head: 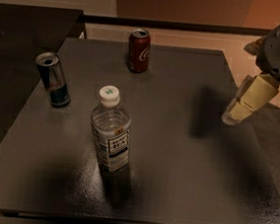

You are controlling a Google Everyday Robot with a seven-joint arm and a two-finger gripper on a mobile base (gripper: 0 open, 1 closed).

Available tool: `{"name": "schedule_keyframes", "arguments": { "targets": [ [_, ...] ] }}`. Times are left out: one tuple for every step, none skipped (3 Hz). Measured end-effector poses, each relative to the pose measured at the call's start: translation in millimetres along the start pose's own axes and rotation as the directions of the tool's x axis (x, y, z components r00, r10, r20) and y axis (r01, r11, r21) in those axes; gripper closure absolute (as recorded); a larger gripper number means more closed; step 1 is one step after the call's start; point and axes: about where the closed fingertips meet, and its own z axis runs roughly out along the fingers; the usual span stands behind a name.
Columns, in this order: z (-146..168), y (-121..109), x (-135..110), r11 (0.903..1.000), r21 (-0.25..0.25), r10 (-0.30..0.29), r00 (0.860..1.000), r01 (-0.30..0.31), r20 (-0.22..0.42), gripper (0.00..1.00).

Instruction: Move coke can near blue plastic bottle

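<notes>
Tabletop (175, 162), dark and glossy, tan floor (186, 39) beyond; claw (232, 115) above its right edge, grip state unclear.

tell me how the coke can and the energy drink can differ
The coke can is red with white script; the energy drink can is blue and silver, and slimmer. The coke can stands by the table's far edge, the energy drink can by its left edge. Both are upright; the gripper hovers at the right edge.

red coke can (138, 50), dark grey table (175, 157), cream gripper (232, 115) at right.
</notes>
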Motion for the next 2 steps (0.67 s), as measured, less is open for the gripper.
{"name": "schedule_keyframes", "arguments": {
  "targets": [
    [28, -28, -16, 0.9986, 0.007, 0.052, 0.994, -0.053, 0.099, 0.00],
    [59, -50, -41, 0.9957, -0.010, 0.092, 0.977, -0.092, 0.190, 0.00]
  ]
}}
